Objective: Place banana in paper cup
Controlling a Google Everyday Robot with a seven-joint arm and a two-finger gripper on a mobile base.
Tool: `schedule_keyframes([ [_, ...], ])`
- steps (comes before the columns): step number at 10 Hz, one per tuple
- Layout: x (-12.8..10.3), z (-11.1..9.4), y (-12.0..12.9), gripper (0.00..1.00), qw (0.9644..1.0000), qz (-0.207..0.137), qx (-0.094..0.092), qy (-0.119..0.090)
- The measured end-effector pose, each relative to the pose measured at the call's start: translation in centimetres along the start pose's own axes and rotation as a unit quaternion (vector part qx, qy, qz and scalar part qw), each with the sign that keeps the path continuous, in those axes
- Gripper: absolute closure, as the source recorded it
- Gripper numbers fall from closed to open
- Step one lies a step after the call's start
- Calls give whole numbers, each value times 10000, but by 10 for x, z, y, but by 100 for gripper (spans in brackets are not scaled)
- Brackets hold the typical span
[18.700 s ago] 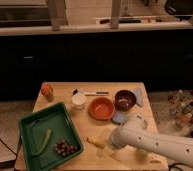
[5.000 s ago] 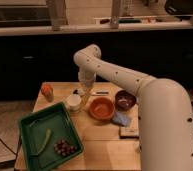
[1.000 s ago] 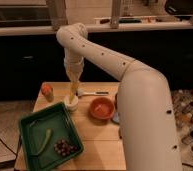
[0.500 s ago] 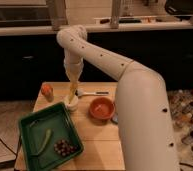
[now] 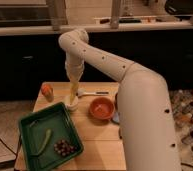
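Note:
My gripper [image 5: 73, 80] hangs from the arm above the table's left half, pointing straight down. It is shut on the pale-yellow banana [image 5: 72, 93], which hangs upright below it. The banana's lower end reaches into the small white paper cup [image 5: 72, 105] that stands on the table right under the gripper. The cup's inside is hidden.
An orange bowl [image 5: 102, 108] stands right of the cup. A green tray [image 5: 34, 125] at the front left holds a green pepper [image 5: 45, 141] and dark grapes [image 5: 64, 147]. A small orange object [image 5: 47, 91] and a white utensil [image 5: 92, 93] lie behind. Bottles [image 5: 190, 112] stand at right.
Since long ago the banana was taken from the table's front and carried left over the cup. Over the last second the gripper and banana have hardly moved.

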Motion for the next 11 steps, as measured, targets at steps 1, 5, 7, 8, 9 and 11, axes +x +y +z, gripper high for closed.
schedule_keyframes([
  [1,0,0,0,62,10000,-11,-11,-18],
  [5,-2,-1,-2,24,9999,-96,-25,-67],
  [7,-3,-1,-2,20,9999,-127,-20,-80],
  [8,-3,-2,-2,20,9999,-142,-19,-85],
  [9,-4,-2,-2,20,9998,-166,-17,-91],
  [11,-4,-3,-3,20,9997,-197,-16,-106],
])
